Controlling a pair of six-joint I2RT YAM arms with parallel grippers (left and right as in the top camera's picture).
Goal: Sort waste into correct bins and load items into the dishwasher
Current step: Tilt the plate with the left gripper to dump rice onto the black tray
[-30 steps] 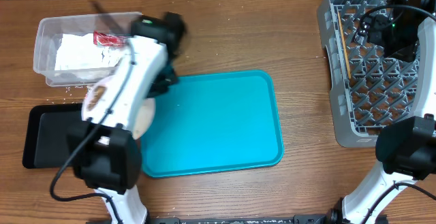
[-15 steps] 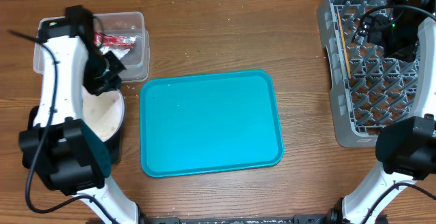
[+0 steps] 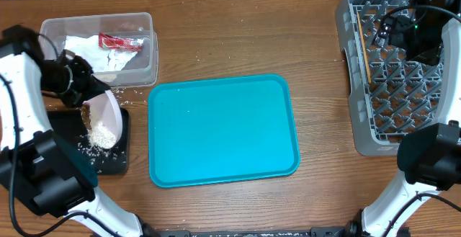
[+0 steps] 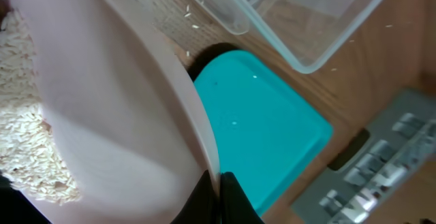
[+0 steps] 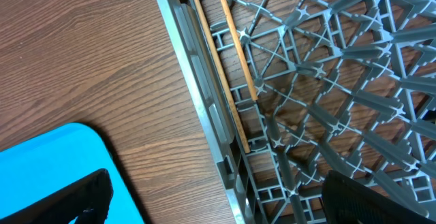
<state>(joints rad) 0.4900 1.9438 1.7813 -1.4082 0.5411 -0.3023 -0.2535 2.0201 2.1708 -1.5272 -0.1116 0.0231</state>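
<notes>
My left gripper (image 3: 81,91) is shut on the rim of a white shallow bowl (image 3: 103,112), seen close in the left wrist view (image 4: 116,108) with the jaws (image 4: 219,183) pinching its edge. The bowl is tilted over the black tray (image 3: 119,161). White rice (image 3: 102,133) lies at its lower edge and on the tray, and shows in the wrist view (image 4: 27,135). The clear tub (image 3: 148,46) holds a white napkin (image 3: 94,53) and a red wrapper (image 3: 121,42). My right gripper (image 5: 228,200) is open above the grey dish rack (image 3: 392,71); chopsticks (image 5: 231,60) lie in it.
The large teal serving tray (image 3: 223,129) lies in the middle of the wooden table. Loose rice grains are scattered on the wood by the tub and around the black tray. The dish rack stands at the far right edge.
My left arm has swung left from the teal tray's edge to over the black tray and tipped the bowl. Rice has slid down onto the tray. The right arm has not moved.
</notes>
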